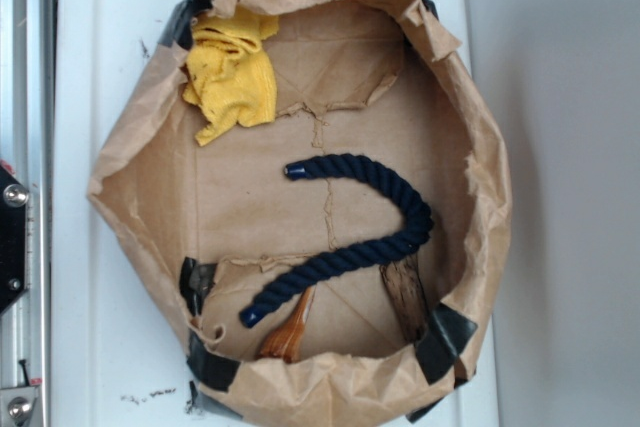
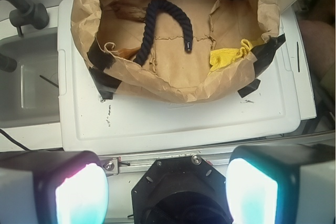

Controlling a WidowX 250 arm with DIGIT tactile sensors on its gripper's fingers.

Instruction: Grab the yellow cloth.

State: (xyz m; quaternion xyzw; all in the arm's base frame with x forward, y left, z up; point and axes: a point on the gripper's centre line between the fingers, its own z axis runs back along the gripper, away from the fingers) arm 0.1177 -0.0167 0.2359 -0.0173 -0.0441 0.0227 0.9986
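Yellow towel fabric bunches in the upper left corner of a rolled-down brown paper bag [image 1: 470,177] in the exterior view, which looks straight down. The yellow cloth [image 1: 232,72] lies crumpled against the bag's wall, its long axis running roughly top to bottom of the picture, with a loose corner pointing down toward the bag's floor. A dark navy rope [image 1: 362,237] curves in a hook across the middle, well apart from the cloth. One rope end rests by an orange-brown wooden piece [image 1: 288,335] at the lower rim; a darker brown piece [image 1: 404,297] lies beside the rope's bend. Black tape [image 1: 445,339] patches the bag's corners. The bag sits on a white plastic board [image 1: 100,367], with a metal rail along the left edge. No gripper shows here.

From the wrist view, the bag stands beyond the board's near edge, and only part of the cloth [image 2: 229,57] peeks over the wall at right, the rope [image 2: 157,24] to its left. This view alone shows a sink with a grey faucet [image 2: 23,11] at left. The gripper [image 2: 167,192] hangs clear of the bag, its two pale fingers [image 2: 81,195] spread wide, holding nothing.
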